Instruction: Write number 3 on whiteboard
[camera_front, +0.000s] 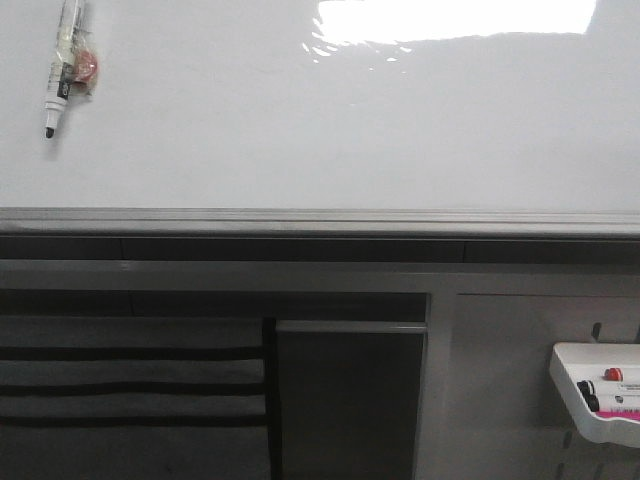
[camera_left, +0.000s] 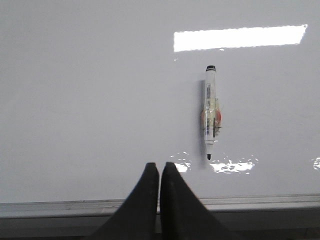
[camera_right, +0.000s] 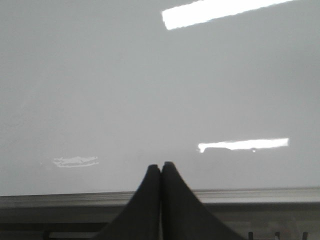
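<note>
The whiteboard (camera_front: 320, 130) is glossy, white and blank, with a grey metal edge strip (camera_front: 320, 220) along its near side. No number 3 shows on it in any view. A white marker with a black tip and an orange patch on its barrel (camera_front: 66, 62) lies on the board at the far left; it also shows in the left wrist view (camera_left: 210, 112). My left gripper (camera_left: 160, 166) is shut and empty, over the board's near edge, short of the marker. My right gripper (camera_right: 161, 165) is shut and empty over the near edge, with bare board ahead. Neither gripper shows in the front view.
A small white marker tray (camera_front: 570, 385) with a red-capped and a pink marker hangs on the grey panel below the board at the right. Dark shelving and a striped grey panel (camera_front: 130, 390) lie under the board's edge. Bright light glare (camera_front: 455, 18) sits on the board's far side.
</note>
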